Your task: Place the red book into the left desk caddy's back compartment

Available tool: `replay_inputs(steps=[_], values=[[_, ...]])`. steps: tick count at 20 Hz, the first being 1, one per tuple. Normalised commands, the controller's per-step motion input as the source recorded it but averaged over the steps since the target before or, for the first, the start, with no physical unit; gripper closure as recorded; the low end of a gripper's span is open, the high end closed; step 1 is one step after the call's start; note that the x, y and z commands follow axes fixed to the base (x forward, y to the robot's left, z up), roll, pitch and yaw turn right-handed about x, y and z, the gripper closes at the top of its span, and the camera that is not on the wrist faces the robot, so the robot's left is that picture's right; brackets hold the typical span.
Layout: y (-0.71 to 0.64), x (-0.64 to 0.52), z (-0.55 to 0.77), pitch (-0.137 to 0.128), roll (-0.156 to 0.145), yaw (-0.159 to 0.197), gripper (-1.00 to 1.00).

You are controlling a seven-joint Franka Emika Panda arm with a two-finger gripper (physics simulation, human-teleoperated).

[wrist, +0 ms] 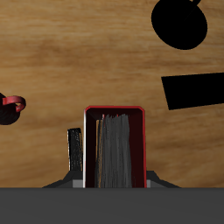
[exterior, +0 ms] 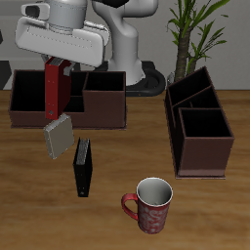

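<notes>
My gripper (exterior: pixel 57 62) is shut on the red book (exterior: pixel 56 90), which hangs upright in the air in front of the wide brown caddy (exterior: pixel 29 98). In the wrist view the red book (wrist: pixel 114 149) shows its pale page edges between red covers. The left desk caddy (exterior: pixel 200 154) is this wide one, behind the held book. Its back compartment (exterior: pixel 188 94) is the rear one of the two small middle sections, between its large left section and its tall right section. It is out of the wrist view.
A grey book (exterior: pixel 59 135) stands tilted just below the held book. A black book (exterior: pixel 84 166) stands nearer the front edge and also shows in the wrist view (wrist: pixel 76 150). A red-and-white mug (exterior: pixel 149 203) is near the front edge. A potted plant (exterior: pixel 190 29) stands behind the right caddy.
</notes>
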Motion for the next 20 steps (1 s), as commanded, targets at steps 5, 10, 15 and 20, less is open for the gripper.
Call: replay_inputs(steps=[5,10,15,20], values=[[0.16,-0.50,0.23,-0.026,0.009,-0.001,1.00],[0.09,-0.42,0.11,0.061,-0.051,-0.014,1.00],[0.23,-0.55,0.14,-0.001,-0.010,0.005,1.00],[0.28,-0.55,0.15,-0.053,0.021,0.039,1.00]])
